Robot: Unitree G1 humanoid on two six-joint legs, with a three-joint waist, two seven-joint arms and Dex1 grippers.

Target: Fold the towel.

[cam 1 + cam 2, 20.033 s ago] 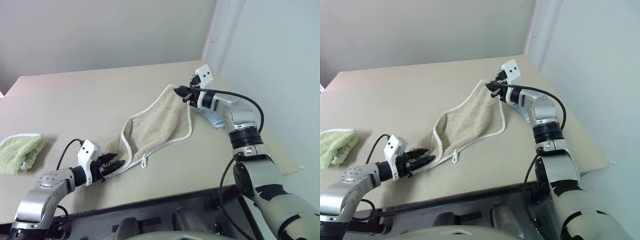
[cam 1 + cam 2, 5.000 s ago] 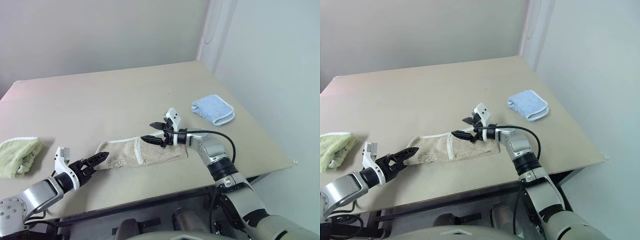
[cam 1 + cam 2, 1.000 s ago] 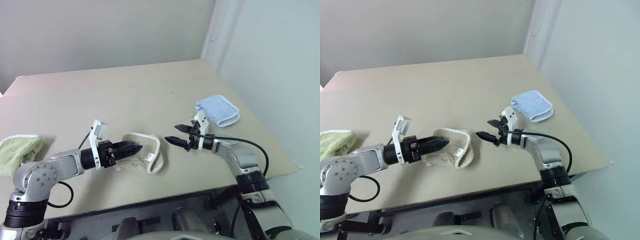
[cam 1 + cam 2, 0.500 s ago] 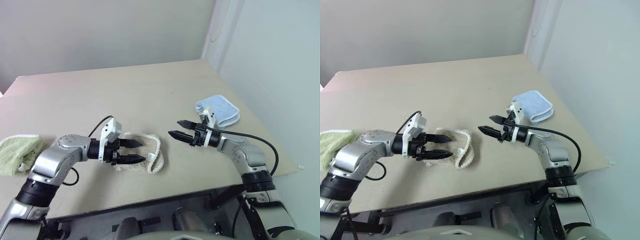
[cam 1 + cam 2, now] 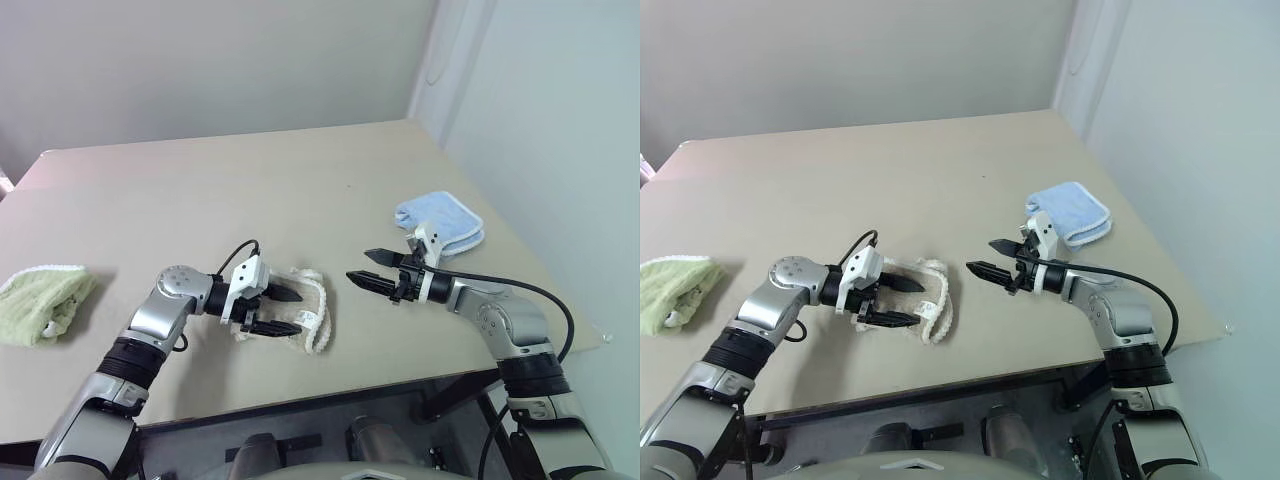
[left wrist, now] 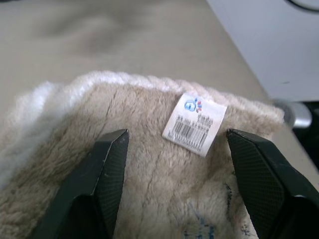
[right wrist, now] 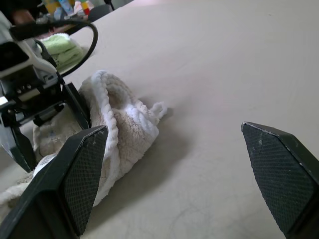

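Barcode label (image 6: pixel 195 122) on towel (image 6: pixel 149 199) (lettering unreadable).

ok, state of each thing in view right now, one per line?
towel: folded into a small bundle on the table, edging showing
left gripper: open, fingers over the towel
right gripper: open, empty, beside the towel, apart from it
light blue cloth: folded, lying flat
light green cloth: folded, lying flat

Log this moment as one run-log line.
task: fold towel | towel: bunched on table | left gripper: open, over towel | right gripper: open, apart from towel | blue cloth, green cloth: untouched
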